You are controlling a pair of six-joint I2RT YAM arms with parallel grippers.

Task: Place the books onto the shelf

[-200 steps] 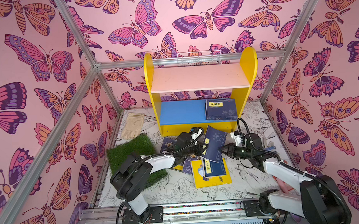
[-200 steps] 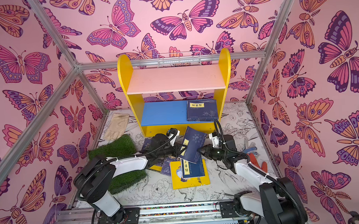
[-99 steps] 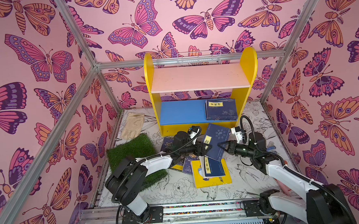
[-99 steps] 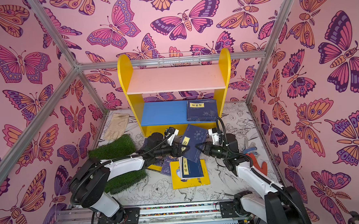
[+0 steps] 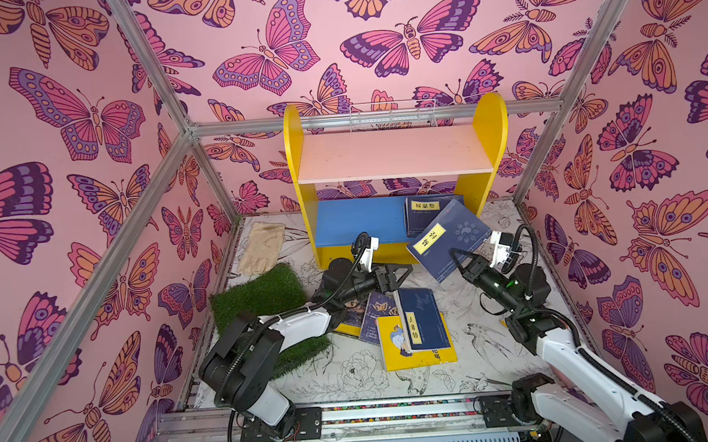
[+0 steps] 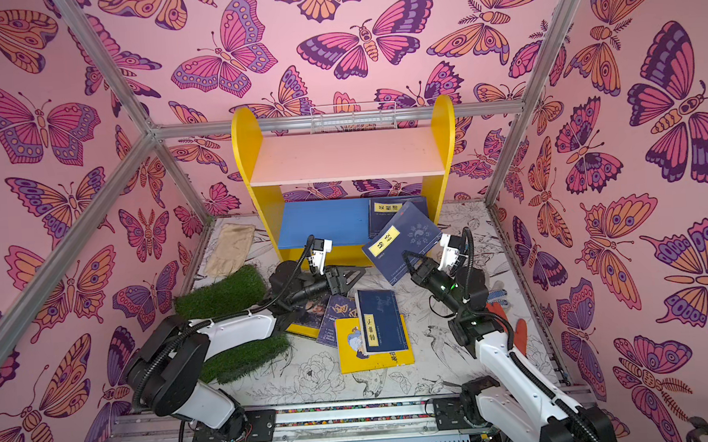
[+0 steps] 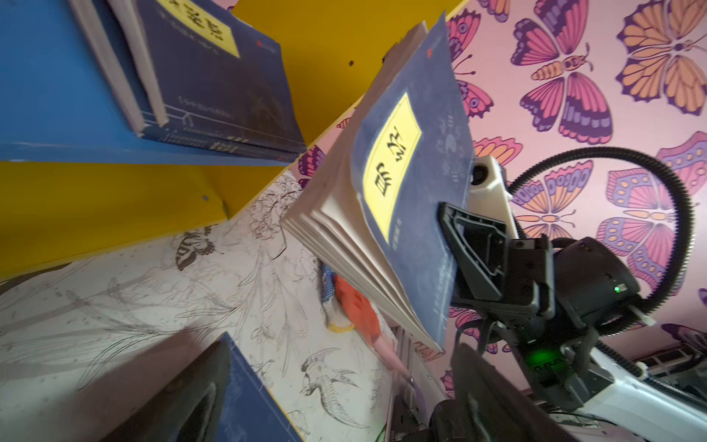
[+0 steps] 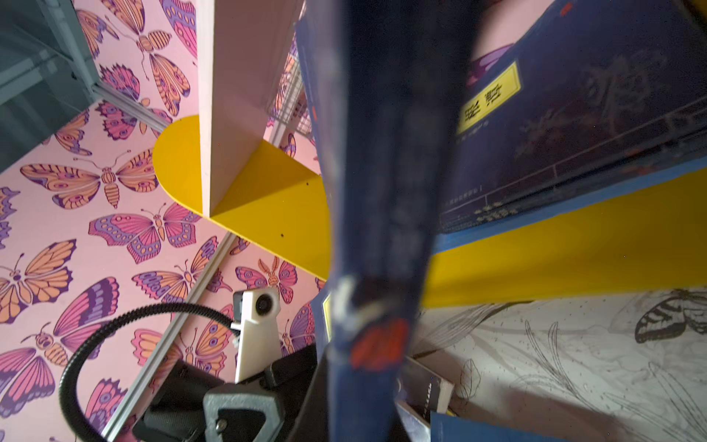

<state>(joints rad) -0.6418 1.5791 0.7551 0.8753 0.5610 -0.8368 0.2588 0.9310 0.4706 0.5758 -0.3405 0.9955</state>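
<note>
The navy paperback with a yellow title label is clear of the tabletop and tilted, in front of the right half of the shelf. In both top views its far corner overlaps the lower board. The right gripper is clamped on the near edge of this paperback, with one black finger pressed flat on the front cover. In the left wrist view the pages fan apart slightly at the free edge. In the right wrist view the paperback shows only as a blurred dark band.

The small two-tier bookcase with yellow rounded side panels stands against the back wall. Its pale pink upper board is bare. A stack of navy books lies flat on the right end of the blue lower board.

The left gripper has its jaws spread wide with nothing between them. It hangs well above the tabletop, just in front of the bookcase base, apart from the paperback.

On the white ink-drawn tabletop, a navy book with a yellow label lies on a bright yellow book. A dark blue patterned book lies just beside them.

A green turf square lies under the left arm. A beige glove lies beyond it. A white wire basket shows behind the bookcase top.
</note>
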